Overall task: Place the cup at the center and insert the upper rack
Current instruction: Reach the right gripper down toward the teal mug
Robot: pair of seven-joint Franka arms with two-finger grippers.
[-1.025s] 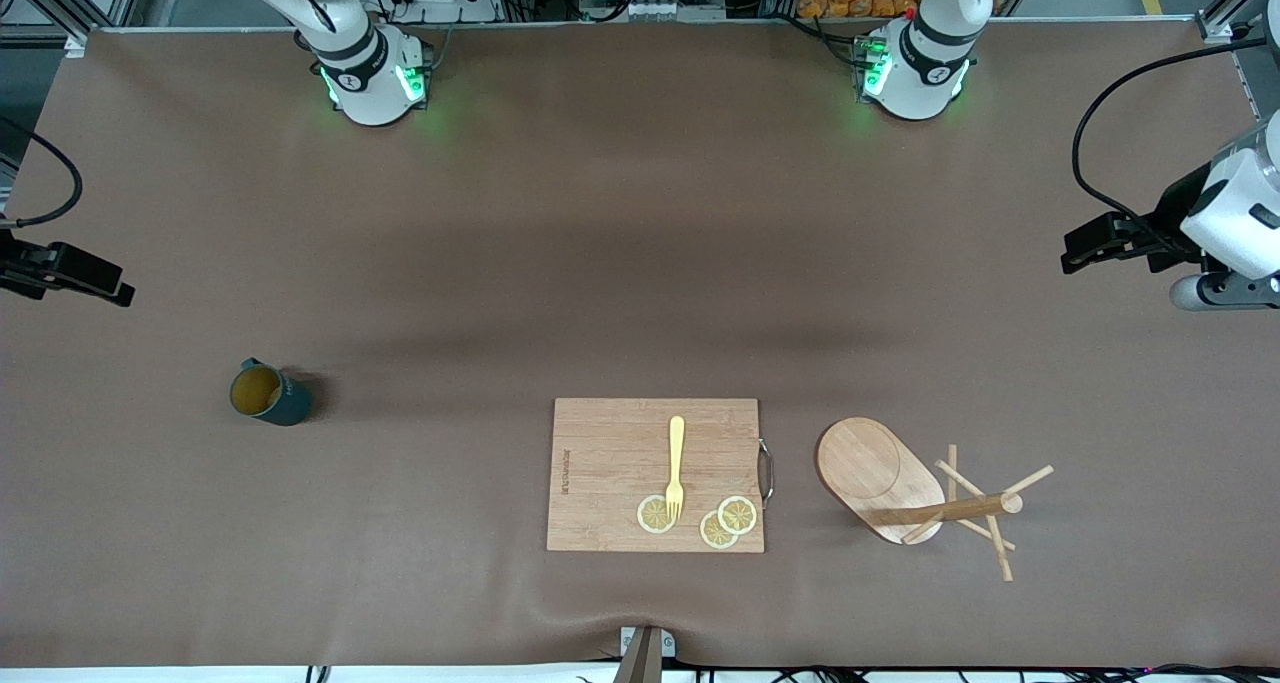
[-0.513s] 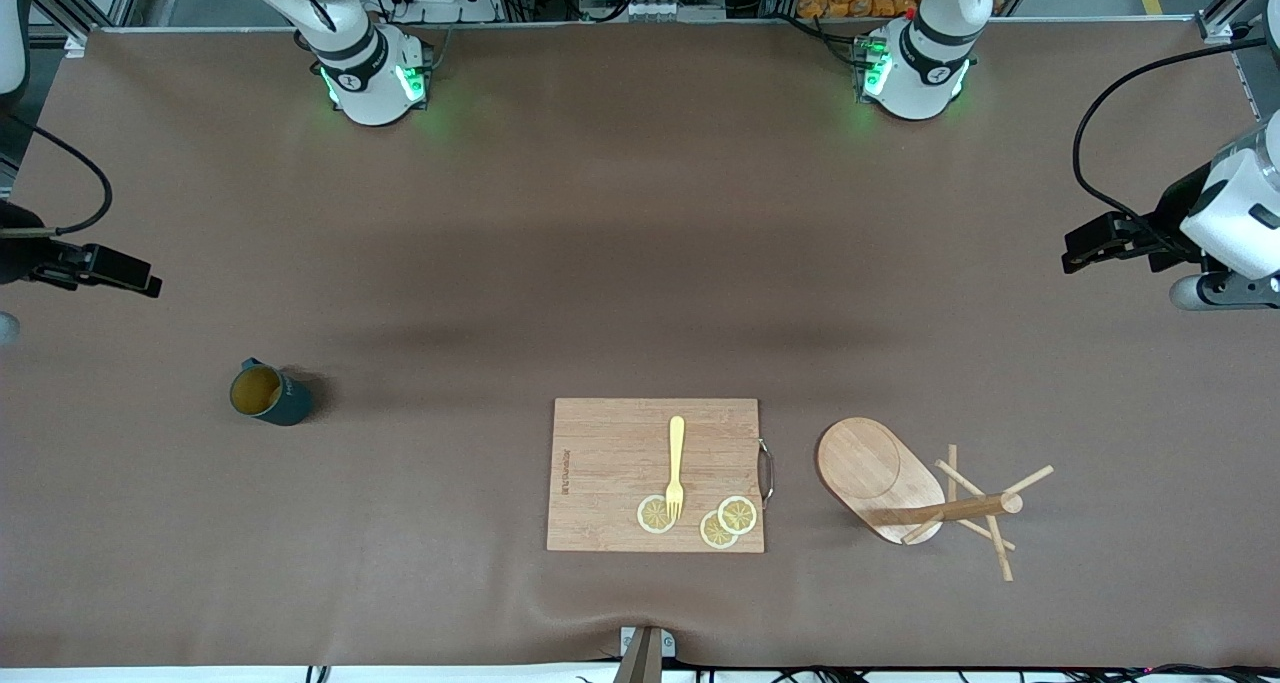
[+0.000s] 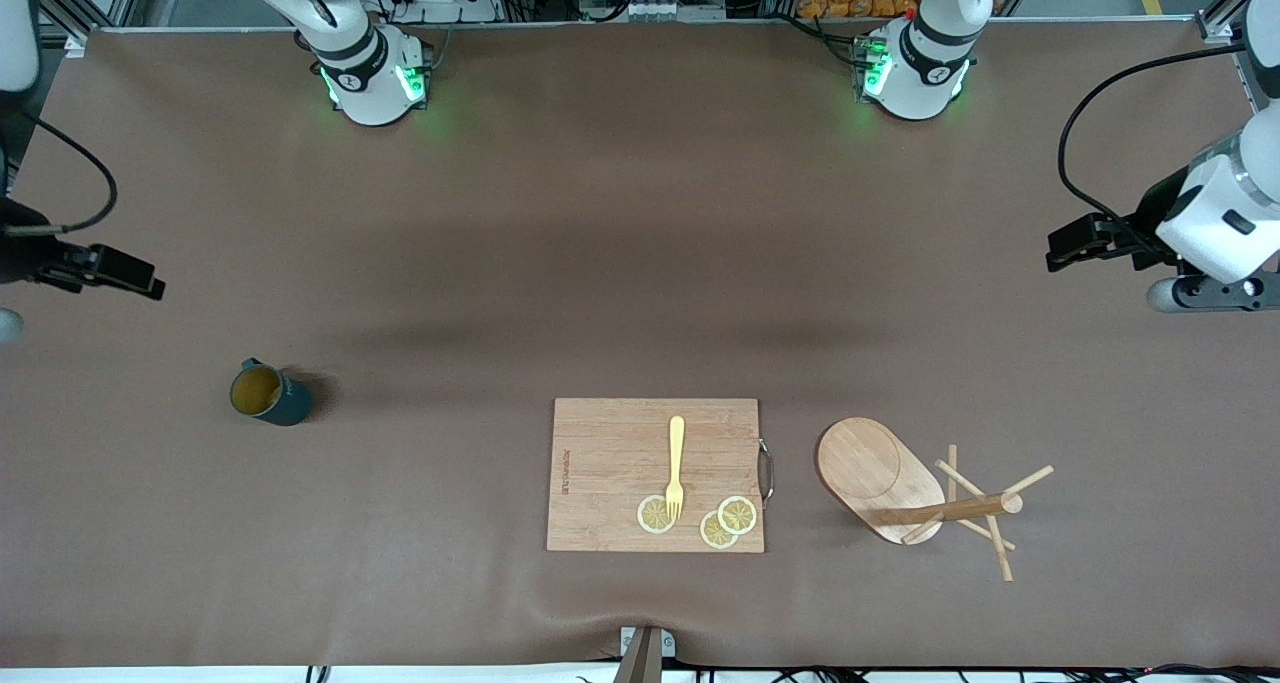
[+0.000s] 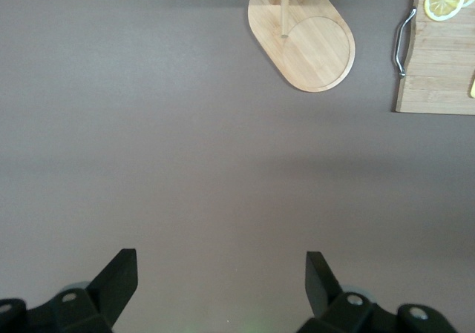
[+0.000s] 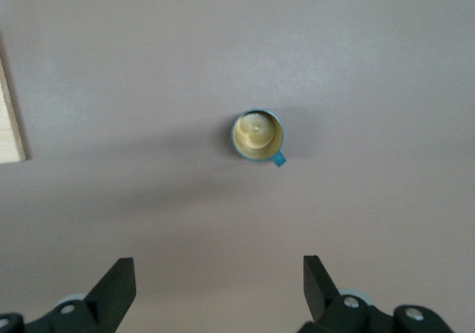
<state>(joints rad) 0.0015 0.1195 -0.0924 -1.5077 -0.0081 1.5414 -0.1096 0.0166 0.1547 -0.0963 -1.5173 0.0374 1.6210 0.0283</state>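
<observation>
While the right gripper (image 5: 215, 288) has edged inward at its table edge and the left gripper (image 4: 219, 285) shifts slightly, both spread wide, the cup (image 3: 268, 393) and upper rack (image 3: 905, 488) sit untouched on opposite sides of the table; work is only beginning.

**Non-task items on the table**

A rectangular wooden cutting board (image 3: 655, 474) lies flat on the brown table mat (image 3: 640, 213), near the edge closest to the front camera. A metal handle (image 3: 767, 471) is fitted to its short edge toward the left arm's end. On the board rest a yellow fork (image 3: 676, 466) and three lemon slices (image 3: 737, 514); the fork's tines overlap one slice.
</observation>
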